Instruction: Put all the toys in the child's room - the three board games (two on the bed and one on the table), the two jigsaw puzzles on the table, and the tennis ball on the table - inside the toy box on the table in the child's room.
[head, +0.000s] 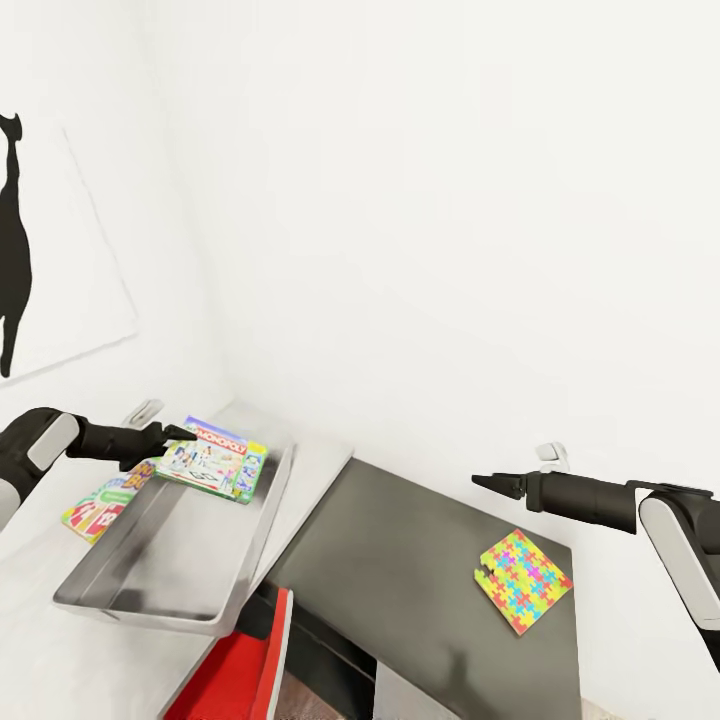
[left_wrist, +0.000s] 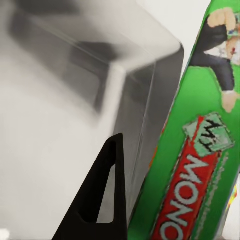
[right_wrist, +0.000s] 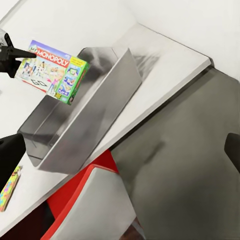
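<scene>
Held above the far end of the toy box (head: 165, 560) by the left gripper (head: 180, 433): a Monopoly board game (head: 212, 459), a flat rectangular box, green-edged, with a red title band and cartoon figures on its lid; lid face up and roughly level, long axis running from the far left toward the near right, title edge on the far side; fingers (left_wrist: 100, 200) clenched on its far-left corner, one dark finger seen beside the green box edge in the left wrist view. Stood on the pale table (head: 310, 460), the toy box: light grey, thin straight walls, long axis running from near left to far right, open top upward. Lay flat on the table just left of the toy box, partly hidden behind its wall and the left arm: a second board game (head: 100, 503), bright green, yellow and red, long axis also near-left to far-right. Lay flat on the dark grey surface (head: 400, 560) at the right, well apart from the toy box: a jigsaw puzzle (head: 524, 581), a thin square sheet of small interlocking pieces in yellow, green, blue, pink and orange, turned corner-on like a diamond. Hovered above and a little beyond that puzzle, apart from it: the right gripper (head: 490, 482), pointing left, fingers spread wide open, holding nothing. Showed below the table's near edge: a red and white chair (head: 250, 660).
</scene>
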